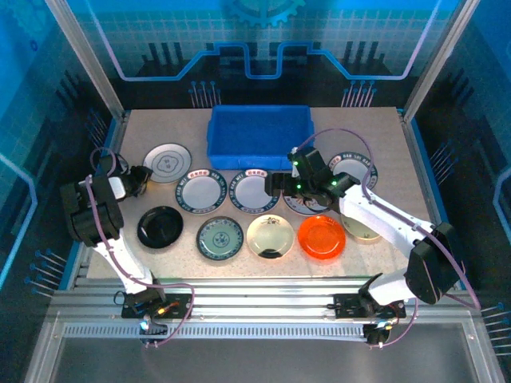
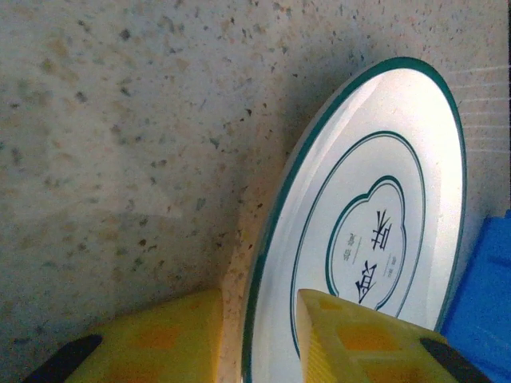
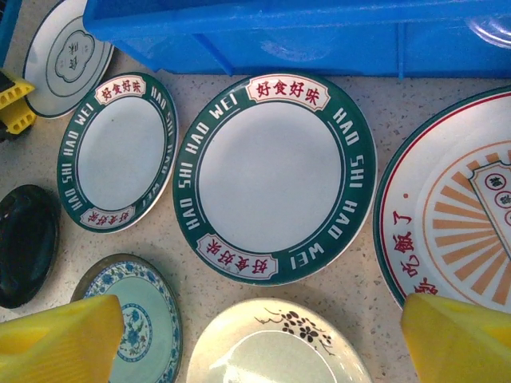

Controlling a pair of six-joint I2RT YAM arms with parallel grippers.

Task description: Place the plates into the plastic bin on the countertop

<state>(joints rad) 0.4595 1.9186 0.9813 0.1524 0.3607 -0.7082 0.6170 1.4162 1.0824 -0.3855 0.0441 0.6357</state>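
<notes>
1. While rooted at the near edge, climbs the left side of the tabletop as the left arm, elbow bunched over the left border, wrist turned inward.
2. Ends in the left gripper, low at the left edge of the white plate with thin green lines.
3. Jaws narrowly parted, astride that plate's rim. In the left wrist view, one yellow finger outside the rim with a sliver of tabletop between, the other finger over the plate's face. Cannot tell whether either presses on it.
4. Stretches as the right arm from the near-right corner diagonally toward the centre, forearm crossing above a cream plate, wrist pitched down.
5. Carries the right gripper above the back row of plates, just in front of the blue plastic bin.
6. Jaws spread wide, gripping nothing. Framed between them in the right wrist view: a green-rimmed HAO WEI plate, its twin to the left, a sunburst plate to the right.
7. Flat on the tabletop in the front row: a dark plate, a teal patterned plate, a flowered cream plate, an orange plate.
8. At the back middle of the tabletop, the bin, with plates lying in front of it and to either side.
</notes>
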